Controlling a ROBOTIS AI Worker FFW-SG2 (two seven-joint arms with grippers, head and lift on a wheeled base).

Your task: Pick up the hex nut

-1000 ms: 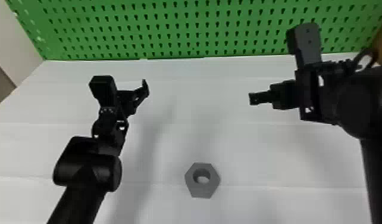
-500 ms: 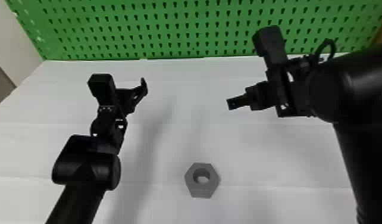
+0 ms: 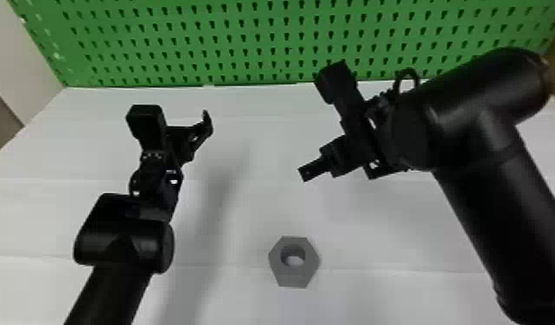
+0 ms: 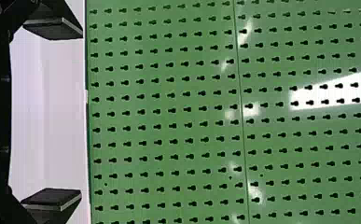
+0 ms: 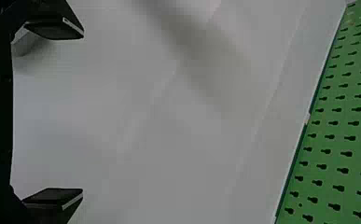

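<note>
1 gray hex nut (image 3: 293, 276) lies flat on the white counter (image 3: 389, 242), nearer the robot than the left gripper (image 3: 204, 127) and right gripper (image 3: 307, 172), whose 2 pairs of jaws stand wide; 1 green pegboard (image 3: 263, 30) rises behind.

The hex nut (image 3: 293, 277) is grey — the tabletop (image 3: 376, 242) white, the left arm (image 3: 125, 242) and right arm (image 3: 484, 173) black — and the green pegboard (image 3: 242, 56) carries rows of dark, keyhole-shaped holes (image 4: 183, 49).

Workshop-like bench; green pegboard (image 3: 263, 43) behind white tabletop (image 3: 259, 211).
</note>
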